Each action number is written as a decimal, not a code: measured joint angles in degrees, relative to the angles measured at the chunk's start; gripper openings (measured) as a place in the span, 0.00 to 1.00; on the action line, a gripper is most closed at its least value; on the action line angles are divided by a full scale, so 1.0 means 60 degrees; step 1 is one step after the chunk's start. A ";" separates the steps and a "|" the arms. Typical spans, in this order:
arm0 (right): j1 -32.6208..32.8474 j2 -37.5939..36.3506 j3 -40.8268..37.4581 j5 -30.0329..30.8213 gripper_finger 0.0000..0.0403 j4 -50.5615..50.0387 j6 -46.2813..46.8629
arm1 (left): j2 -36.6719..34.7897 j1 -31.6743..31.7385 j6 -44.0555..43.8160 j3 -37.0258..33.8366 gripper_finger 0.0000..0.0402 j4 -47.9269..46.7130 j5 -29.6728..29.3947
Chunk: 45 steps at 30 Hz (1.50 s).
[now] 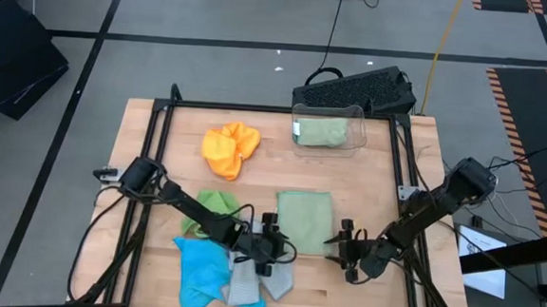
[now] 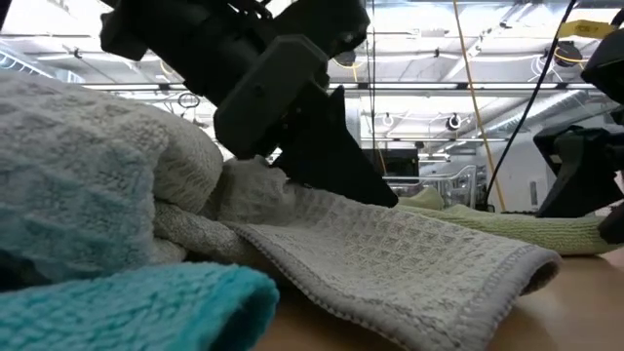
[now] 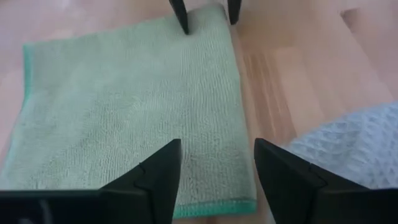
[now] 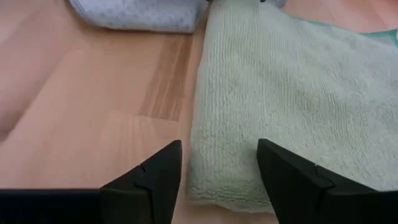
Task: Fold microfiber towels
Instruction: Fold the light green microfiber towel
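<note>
A pale green towel (image 1: 303, 220) lies folded flat on the wooden table, in the middle near the front. My left gripper (image 3: 217, 168) stands open just above the towel's near left corner (image 3: 211, 199). My right gripper (image 4: 217, 168) stands open above its near right corner (image 4: 211, 186) and also shows far off in the left wrist view (image 3: 205, 12). Neither has anything between its fingers. A grey towel (image 1: 258, 281), a blue towel (image 1: 200, 268) and a bright green towel (image 1: 215, 205) lie heaped at the front left. An orange towel (image 1: 229, 149) lies crumpled farther back.
A clear plastic bin (image 1: 329, 128) at the table's far edge holds a folded pale green cloth. A black case (image 1: 358, 87) sits behind it. In the low view the grey towel (image 2: 390, 263) fills the foreground in front of my left gripper (image 2: 292, 107).
</note>
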 joint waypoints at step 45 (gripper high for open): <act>-0.2356 -0.2120 -0.0007 -0.0861 0.05 -0.0316 -0.0386 | -0.1246 0.0948 -0.0621 0.0000 0.04 -0.3115 0.0542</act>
